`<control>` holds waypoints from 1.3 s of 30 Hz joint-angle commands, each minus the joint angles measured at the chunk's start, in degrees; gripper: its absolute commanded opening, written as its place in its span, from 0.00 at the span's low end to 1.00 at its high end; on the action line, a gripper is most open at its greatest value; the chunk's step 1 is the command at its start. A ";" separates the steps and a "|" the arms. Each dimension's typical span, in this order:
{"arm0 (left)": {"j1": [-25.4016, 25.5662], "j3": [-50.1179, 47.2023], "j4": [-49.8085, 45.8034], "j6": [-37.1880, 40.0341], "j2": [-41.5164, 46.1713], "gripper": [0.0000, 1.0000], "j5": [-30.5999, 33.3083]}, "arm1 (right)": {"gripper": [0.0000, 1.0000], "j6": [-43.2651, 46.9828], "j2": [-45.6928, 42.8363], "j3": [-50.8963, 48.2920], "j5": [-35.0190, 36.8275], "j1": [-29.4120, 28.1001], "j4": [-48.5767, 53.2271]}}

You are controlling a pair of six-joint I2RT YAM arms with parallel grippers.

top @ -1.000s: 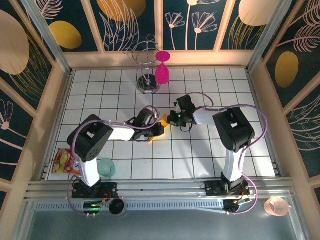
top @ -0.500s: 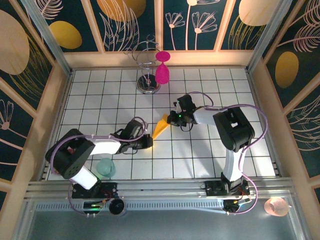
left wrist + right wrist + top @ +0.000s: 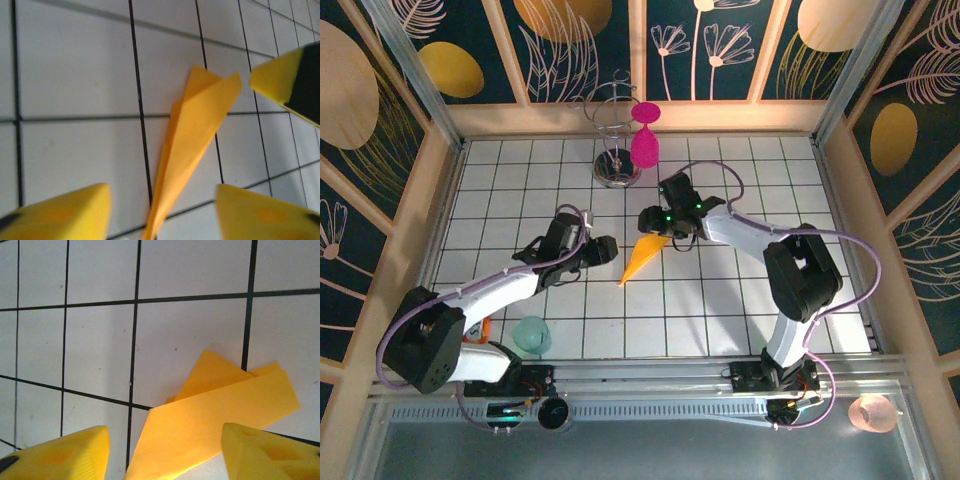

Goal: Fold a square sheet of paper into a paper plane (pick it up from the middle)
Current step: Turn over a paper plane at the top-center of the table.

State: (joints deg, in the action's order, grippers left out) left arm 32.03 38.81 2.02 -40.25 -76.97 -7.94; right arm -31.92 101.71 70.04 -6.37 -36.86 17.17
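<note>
Paper plane [image 3: 640,257] lies flat on desk [image 3: 720,310], mid-grid: creased dart, nose toward near-left, tail by right end effector [image 3: 654,222]. Left end effector [image 3: 604,249] just beside its left edge. Both open, jaws raised clear of plane, gripping nothing. Folding looks done; you sit at let-go step. Next: keep left back, move right left over plane, then close it. Paper light: move slowly, else it slides.

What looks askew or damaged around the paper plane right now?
Nothing stands out. The paper plane lies intact on the tiled table between the left gripper and right gripper, both open; only its tail layers fan slightly apart.
</note>
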 commanded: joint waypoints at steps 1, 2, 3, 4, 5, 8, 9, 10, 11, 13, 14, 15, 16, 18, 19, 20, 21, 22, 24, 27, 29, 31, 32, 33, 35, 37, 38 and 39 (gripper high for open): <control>-1.49 2.10 -3.95 3.03 1.95 0.77 5.99 | 0.66 -5.85 0.63 3.61 12.45 -3.05 8.02; -2.02 2.06 -3.80 3.43 2.25 0.83 6.70 | 0.67 -7.30 1.44 4.68 14.30 -4.03 9.19; -2.71 1.91 -3.59 3.87 2.55 0.87 7.18 | 0.68 -8.63 2.45 6.01 15.96 -5.03 10.47; -3.60 1.76 -3.47 4.11 2.76 0.90 7.53 | 0.69 -9.91 3.52 7.35 17.20 -6.00 11.64; -4.33 1.51 -3.36 4.26 2.96 0.92 7.78 | 0.70 -10.89 4.62 8.55 18.27 -6.72 12.57; -6.87 0.17 -2.52 4.15 3.41 0.96 7.57 | 0.71 -14.24 8.87 13.05 20.93 -8.34 16.88; -7.73 -0.55 -1.93 3.97 3.54 0.98 7.34 | 0.71 -15.34 10.32 14.59 21.78 -8.71 18.22; -8.45 -1.16 -1.41 3.71 3.50 0.98 6.85 | 0.71 -16.21 11.56 15.81 22.56 -9.05 19.56; -9.41 -1.80 -0.76 3.19 3.34 0.99 6.17 | 0.71 -17.03 12.93 17.02 23.36 -9.42 20.46; -10.94 -3.22 1.06 2.86 2.91 0.99 4.50 | 0.71 -18.60 15.40 19.17 24.85 -10.01 22.47; -11.60 -3.83 1.96 2.58 2.59 0.99 4.01 | 0.71 -19.44 16.78 20.62 25.54 -10.28 23.87; -12.11 -4.26 2.87 2.25 2.01 0.99 3.59 | 0.71 -20.03 18.02 21.98 26.46 -10.61 25.11; -12.38 -4.65 3.53 2.07 1.62 0.99 3.14 | 0.71 -20.40 19.04 23.04 27.04 -10.84 25.99; -12.76 -5.27 4.92 1.76 0.34 0.99 2.18 | 0.71 -20.33 21.04 25.42 27.48 -11.38 27.55; -12.78 -5.45 5.48 1.75 -0.09 0.99 1.78 | 0.71 -20.42 21.93 26.38 27.97 -11.63 28.30; -12.84 -5.58 5.94 1.75 -0.65 0.99 1.32 | 0.71 -20.05 22.81 27.36 28.12 -11.82 28.87; -12.87 -5.56 6.14 1.82 -1.19 0.99 1.03 | 0.71 -19.90 23.62 28.30 28.55 -12.04 29.60; -12.86 -5.50 6.27 2.00 -1.68 0.99 0.84 | 0.71 -20.18 24.08 28.95 29.05 -12.25 30.51; -12.85 -5.65 6.65 2.02 -2.35 0.99 0.59 | 0.69 -20.26 24.89 29.82 30.06 -12.54 32.10; -12.87 -6.17 7.52 1.87 -2.70 0.99 0.30 | 0.65 -21.11 24.48 29.98 31.42 -12.91 33.90; -12.82 -6.21 7.66 1.93 -2.99 0.99 0.19 | 0.64 -21.67 23.72 29.78 31.90 -13.19 34.77; -12.83 -6.18 7.81 1.93 -3.31 0.99 0.02 | 0.64 -21.73 23.15 29.63 31.87 -13.47 35.27; -12.85 -6.18 7.89 2.02 -3.44 0.99 -0.02 | 0.64 -21.75 22.96 29.67 31.85 -13.50 35.72; -12.87 -6.24 7.95 2.02 -3.58 0.99 -0.07 | 0.63 -22.14 22.87 29.67 31.90 -13.65 36.35; -12.87 -6.20 8.09 2.02 -3.87 0.99 -0.18 | 0.63 -22.88 22.39 29.54 32.25 -14.05 37.22; -12.87 -6.21 8.30 1.95 -4.06 0.99 -0.31 | 0.62 -23.53 21.76 29.00 32.56 -14.20 37.39; -12.85 -6.28 8.44 1.89 -4.14 0.99 -0.40 | 0.61 -23.49 21.39 28.51 32.23 -14.27 36.95; -12.87 -6.29 8.62 1.93 -4.33 0.99 -0.55 | 0.61 -23.67 21.22 28.06 31.96 -14.20 36.80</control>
State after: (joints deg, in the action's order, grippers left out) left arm 19.49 33.04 8.40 -37.76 -80.55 -7.33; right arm -53.17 125.82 98.41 23.14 -50.37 51.46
